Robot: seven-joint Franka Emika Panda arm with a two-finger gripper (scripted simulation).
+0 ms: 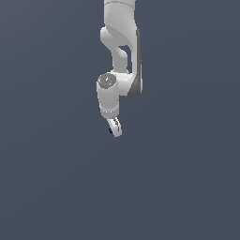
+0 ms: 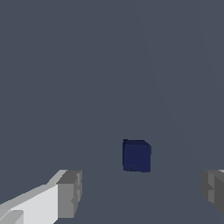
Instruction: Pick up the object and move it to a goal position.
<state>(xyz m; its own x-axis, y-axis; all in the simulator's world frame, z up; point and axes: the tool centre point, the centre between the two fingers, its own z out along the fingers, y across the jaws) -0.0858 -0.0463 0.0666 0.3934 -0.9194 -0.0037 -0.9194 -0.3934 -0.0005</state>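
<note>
White arm [image 1: 119, 56] hanging down from the top centre of the exterior view, wrist bent, claw [image 1: 114, 127] ending just below the middle of the frame. Plain grey-blue worktop [image 1: 187, 187] filling everything else — no edges showing. A speck of dark navy at the claw tip, the block [image 1: 110, 131], sitting on the exterior view's left side of the white fingers; too small there to tell whether touching or just beside.

Over to the wrist view — much clearer. Block [image 2: 136, 155] sitting in the open gap, a small navy cube with one lighter face turned toward the camera and a thin, darker top face. Fingertips [image 2: 69, 194] in grey, one in the lower left corner of the frame on a white finger, the other cut off by the lower right edge. Claw [image 2: 142, 192] spread wide, well wider than the block, nothing pinched. Clear space between the block and each pad, no contact on either side. Block closer to the middle of the gap than to either pad, and beyond the pads rather than level with them. Lying flat on the worktop or lifted off it — cannot tell.
</note>
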